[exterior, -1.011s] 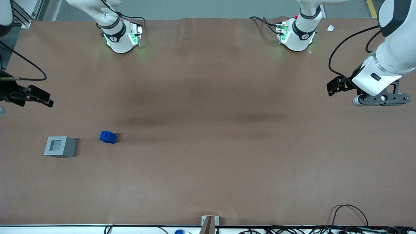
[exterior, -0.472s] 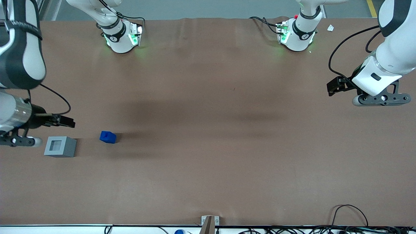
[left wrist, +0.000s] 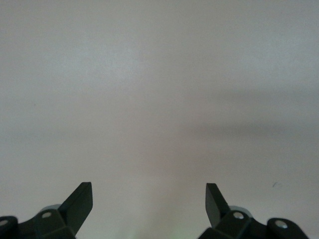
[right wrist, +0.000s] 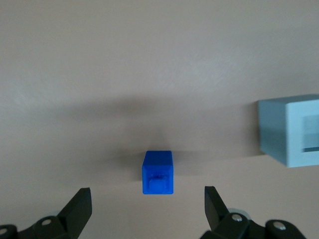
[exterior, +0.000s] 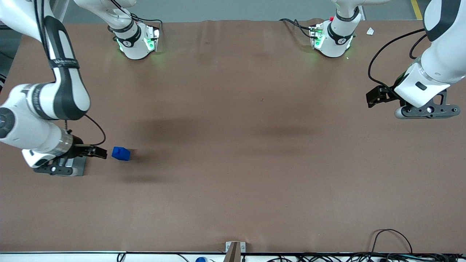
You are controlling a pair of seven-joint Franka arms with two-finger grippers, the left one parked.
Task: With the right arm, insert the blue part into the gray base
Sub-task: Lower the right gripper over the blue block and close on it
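Note:
The blue part (exterior: pixel 121 153) lies on the brown table, its stepped end facing my gripper in the right wrist view (right wrist: pixel 158 173). My right arm's gripper (exterior: pixel 101 152) hovers high above the table, near the blue part, with its jaws wide open and empty (right wrist: pixel 148 205). The blue part is well below the fingertips, centred between them and not touching. The gray base (exterior: pixel 81 166) is mostly covered by my wrist in the front view. Its side and recessed top show in the right wrist view (right wrist: pixel 291 130).
The two arm bases (exterior: pixel 136 40) (exterior: pixel 333 38) stand at the table edge farthest from the front camera. A metal bracket (exterior: pixel 235 248) and cables (exterior: pixel 391 240) are at the nearest edge. The parked arm (exterior: pixel 422 94) hangs over its end of the table.
My right arm has swung in from the table's end, passing over the gray base. The gripper is still well above the blue part. The blue part and gray base have not moved.

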